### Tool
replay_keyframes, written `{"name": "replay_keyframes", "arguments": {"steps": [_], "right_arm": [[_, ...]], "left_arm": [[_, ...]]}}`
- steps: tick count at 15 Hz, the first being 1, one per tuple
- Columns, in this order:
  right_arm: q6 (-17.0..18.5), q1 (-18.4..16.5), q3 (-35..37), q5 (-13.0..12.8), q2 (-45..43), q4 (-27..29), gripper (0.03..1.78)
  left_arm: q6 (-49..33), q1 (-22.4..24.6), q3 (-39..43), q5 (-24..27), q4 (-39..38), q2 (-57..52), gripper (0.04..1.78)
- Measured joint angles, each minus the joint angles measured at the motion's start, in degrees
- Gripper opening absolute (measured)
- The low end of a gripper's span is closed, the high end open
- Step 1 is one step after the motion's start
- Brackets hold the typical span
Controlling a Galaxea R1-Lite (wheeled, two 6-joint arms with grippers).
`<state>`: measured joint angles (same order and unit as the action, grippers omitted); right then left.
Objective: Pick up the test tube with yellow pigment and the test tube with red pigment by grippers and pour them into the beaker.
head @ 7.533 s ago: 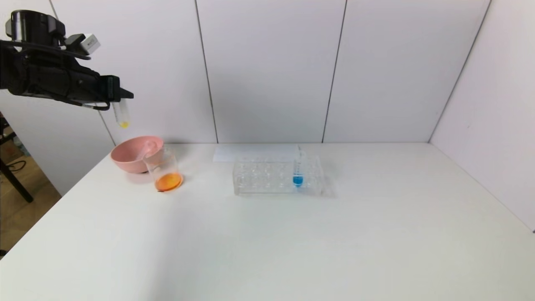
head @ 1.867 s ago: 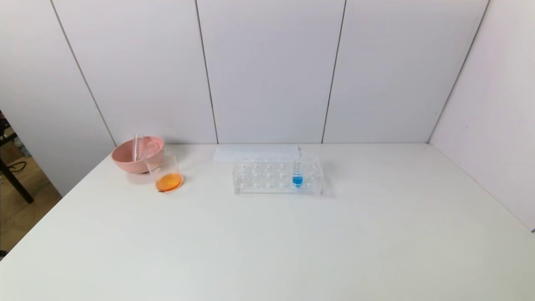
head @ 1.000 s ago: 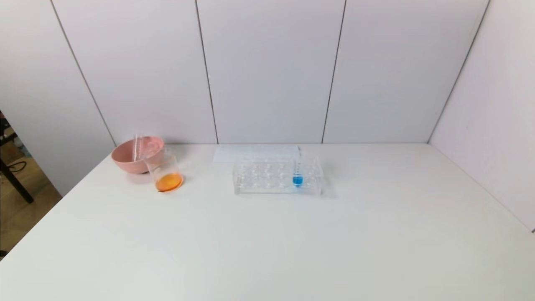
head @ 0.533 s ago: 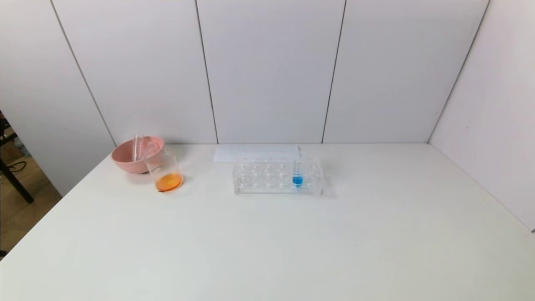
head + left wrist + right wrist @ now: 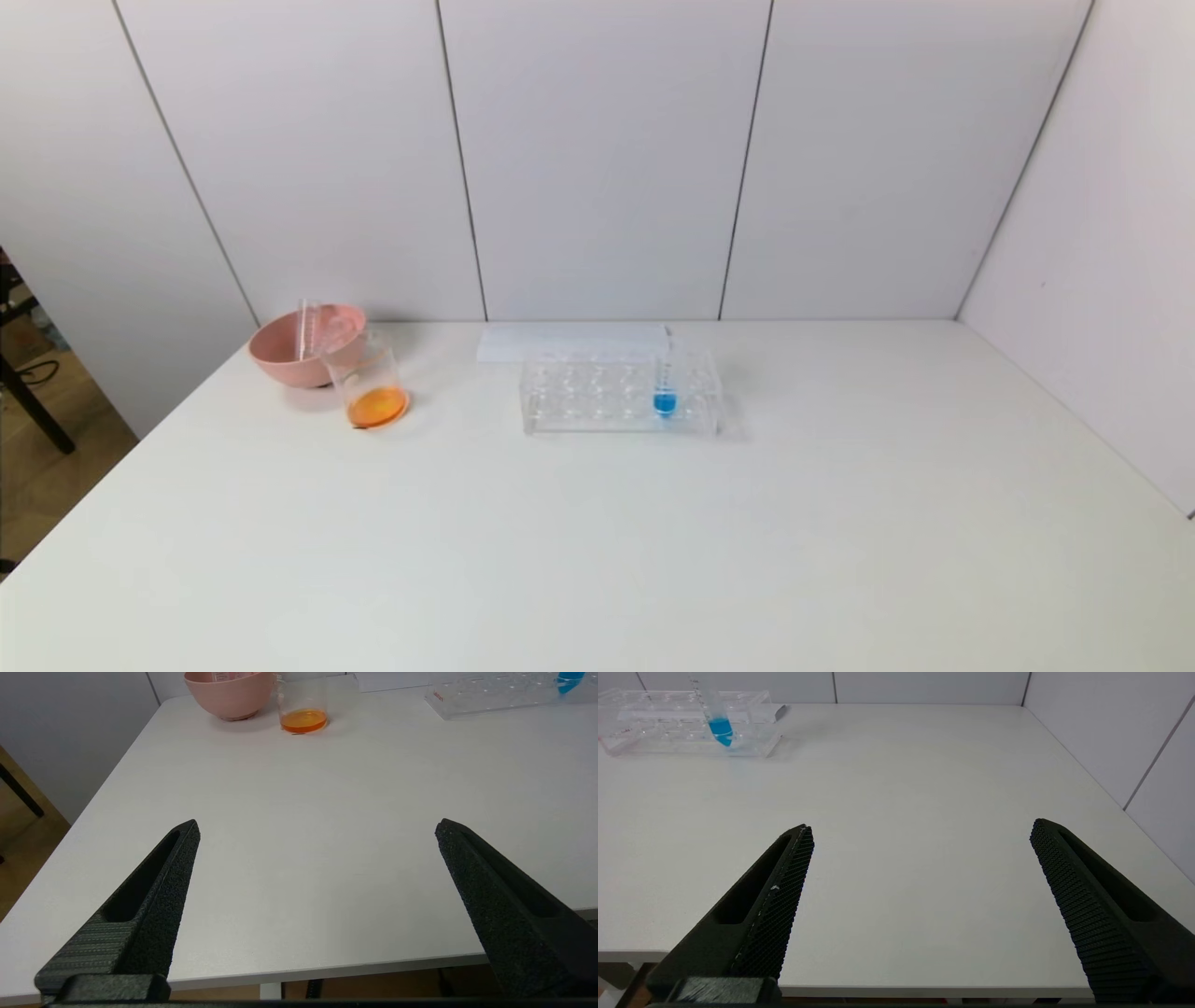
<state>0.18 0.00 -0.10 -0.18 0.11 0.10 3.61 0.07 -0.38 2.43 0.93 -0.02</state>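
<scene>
orange liquid is seen in the beaker (image 5: pixel 367 387) at the far left of the table (image 5: pixel 597 541), just beside the pink bowl (image 5: pixel 289 347). an emptied clear tube (image 5: pixel 303 329) is leaned in the bowl. a blue tube (image 5: pixel 665 385) is stood in the rack (image 5: pixel 597 397) at far centre. the left gripper (image 5: pixel 317 828) and right gripper (image 5: pixel 920 828) are parked at the near edge, fingers spread wide, nothing gripped.

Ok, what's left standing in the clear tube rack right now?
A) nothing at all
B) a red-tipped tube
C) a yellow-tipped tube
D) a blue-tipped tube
D: the only tube upright in the clear tube rack is the blue-tipped tube; the beaker beside the pink bowl holds orange liquid.
</scene>
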Motion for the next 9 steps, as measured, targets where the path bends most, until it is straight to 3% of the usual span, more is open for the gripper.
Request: {"name": "replay_keyframes", "arguments": {"steps": [3,9], "right_arm": [[0.0,0.0,0.0,0.0,0.0,0.0,1.7],[0.0,0.0,0.0,0.0,0.0,0.0,1.7]], "left_arm": [[-5.2,0.0,0.0,-2.2,-1.0,0.0,1.76],[-5.1,-0.1,0.4,-2.2,-1.7,0.0,1.76]]}}
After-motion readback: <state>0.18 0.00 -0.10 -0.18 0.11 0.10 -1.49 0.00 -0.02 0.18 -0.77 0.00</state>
